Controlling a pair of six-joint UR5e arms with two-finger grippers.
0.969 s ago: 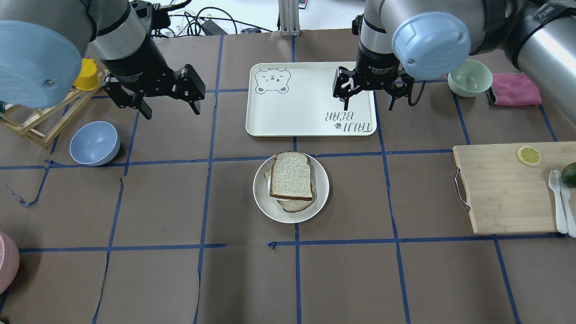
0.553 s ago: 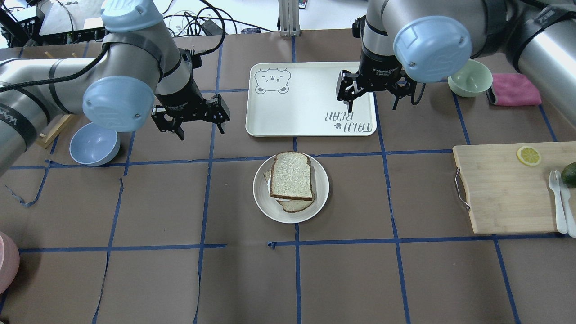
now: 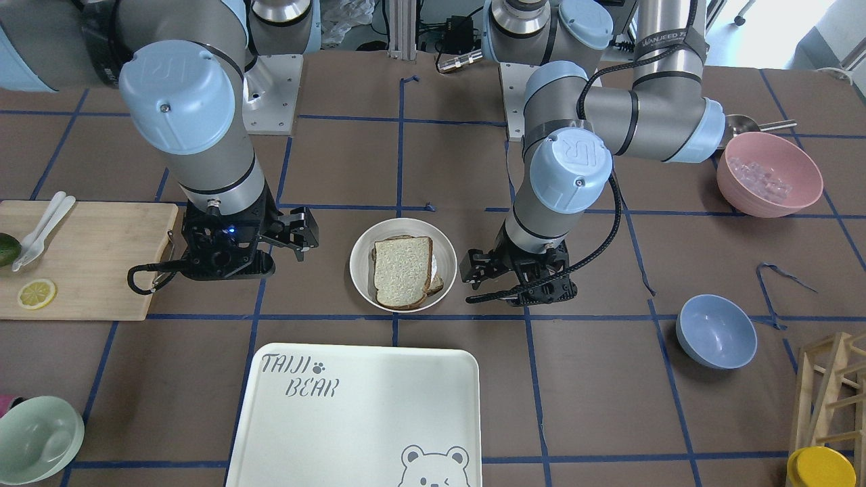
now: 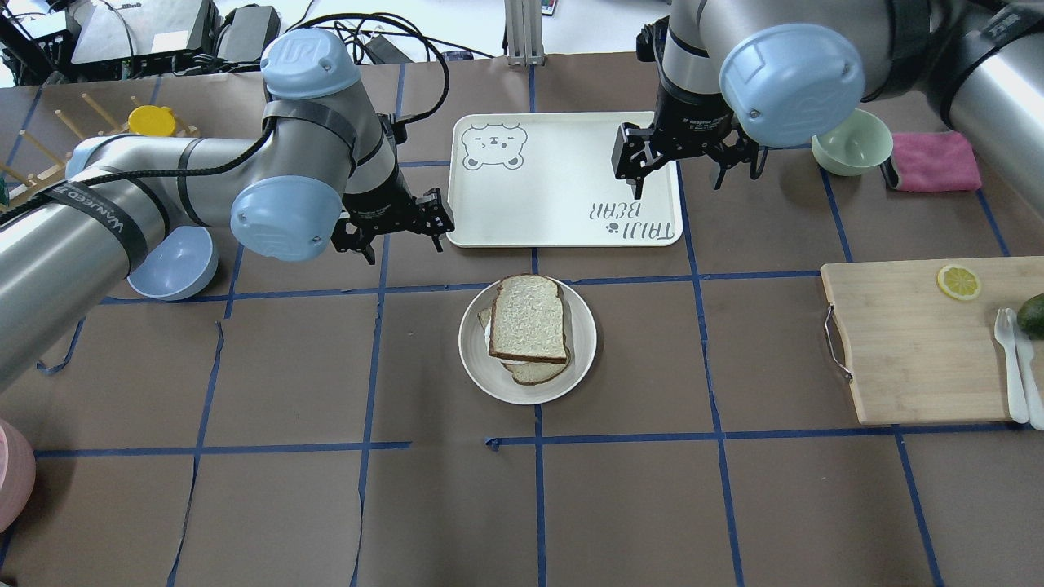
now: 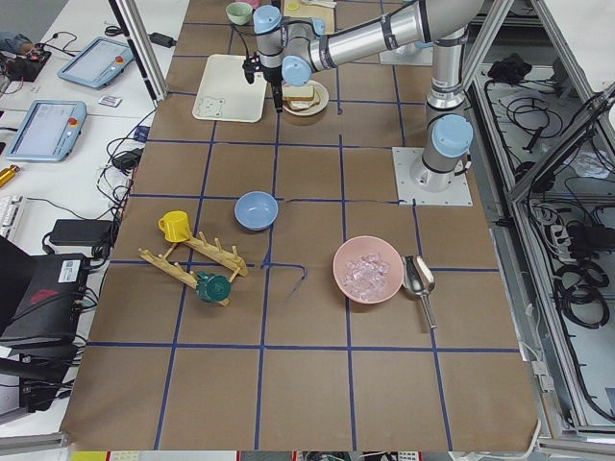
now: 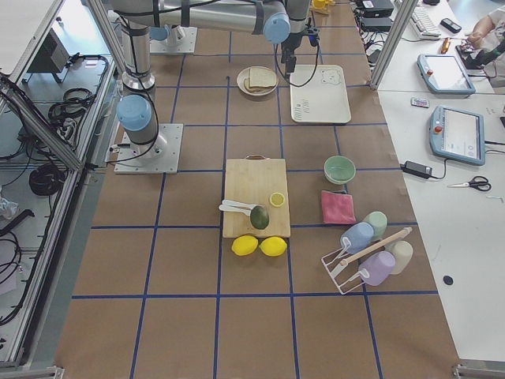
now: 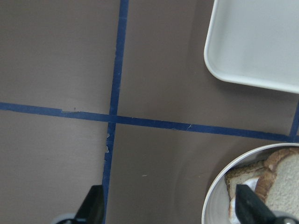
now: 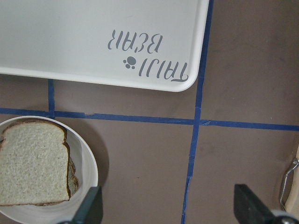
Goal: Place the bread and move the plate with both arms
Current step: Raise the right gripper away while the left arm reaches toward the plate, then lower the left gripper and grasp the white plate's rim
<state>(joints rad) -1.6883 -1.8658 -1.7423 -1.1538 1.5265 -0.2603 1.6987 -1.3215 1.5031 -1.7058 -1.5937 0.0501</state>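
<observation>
The plate (image 4: 477, 359) sits mid-table, just in front of the bear-print tray (image 4: 563, 179). On it the bread (image 4: 528, 319) lies bare on top of another slice, which it mostly hides. My left gripper (image 4: 405, 247) hangs open and empty behind and to the left of the plate. In the left wrist view the plate's rim (image 7: 216, 196) and the bread (image 7: 286, 179) show at the lower right, by the right fingertip. My right gripper (image 4: 679, 189) is open and empty over the tray's right edge. The right wrist view has the bread (image 8: 32, 170) and plate (image 8: 91, 163) at lower left.
A blue bowl (image 4: 167, 265) sits under my left arm. A green bowl (image 4: 852, 140) and a pink cloth (image 4: 934, 161) are at the back right. The cutting board (image 4: 913, 342) holds a lemon slice, cutlery and an avocado. A pink bowl (image 3: 769, 174) stands by the left base.
My left arm has swung right and nearer, bringing its open gripper from the far left to beside the tray's left corner. The right gripper has barely shifted. Plate and bread have not moved.
</observation>
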